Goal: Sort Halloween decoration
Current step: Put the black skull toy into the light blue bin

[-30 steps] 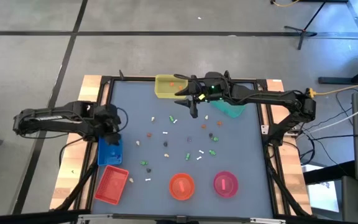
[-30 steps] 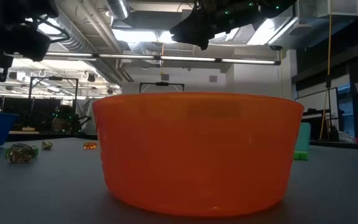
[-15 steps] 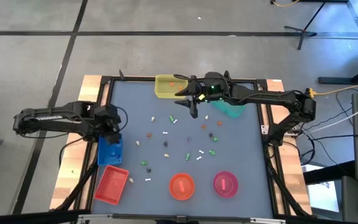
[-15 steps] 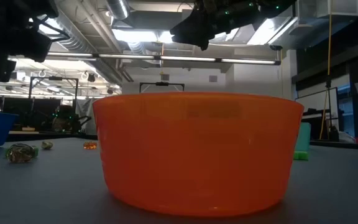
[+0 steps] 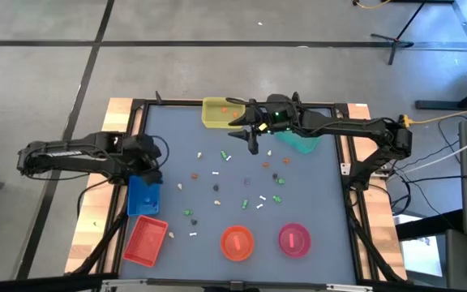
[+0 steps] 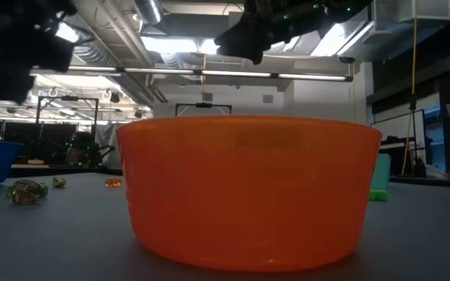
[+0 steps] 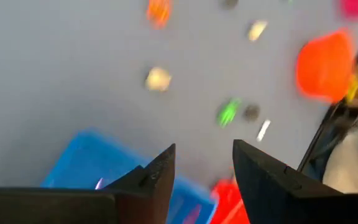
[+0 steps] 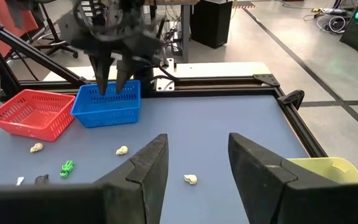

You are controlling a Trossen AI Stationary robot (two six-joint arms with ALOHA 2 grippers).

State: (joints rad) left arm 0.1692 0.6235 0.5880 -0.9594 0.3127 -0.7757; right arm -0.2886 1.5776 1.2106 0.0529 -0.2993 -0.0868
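While an orange bowl [image 6: 248, 191] fills the foreground of the low view, it sits at the lower centre of the grey desk [image 5: 314, 195] in the overhead picture, with a pink bowl [image 5: 294, 239] just to its right and a red basket [image 5: 146, 239] at the lower left. Beyond them, the Halloween trinkets [image 5: 216, 173] lie scattered loose across the middle of the desk, orange, white, green and beige pieces mostly apart from one another. At the left edge, the left hand [image 5: 154, 156] hangs above a blue basket [image 5: 143, 195], its fingers [image 7: 160, 177] parted and holding nothing. Farther back, at the upper centre, the right hand [image 5: 248, 130] hovers just beside a yellow tray [image 5: 216, 113], which holds two small orange pieces; its fingers [image 8: 148, 165] also stand apart and empty. A teal container [image 5: 300, 143] sits under the right arm near the desk's upper right.
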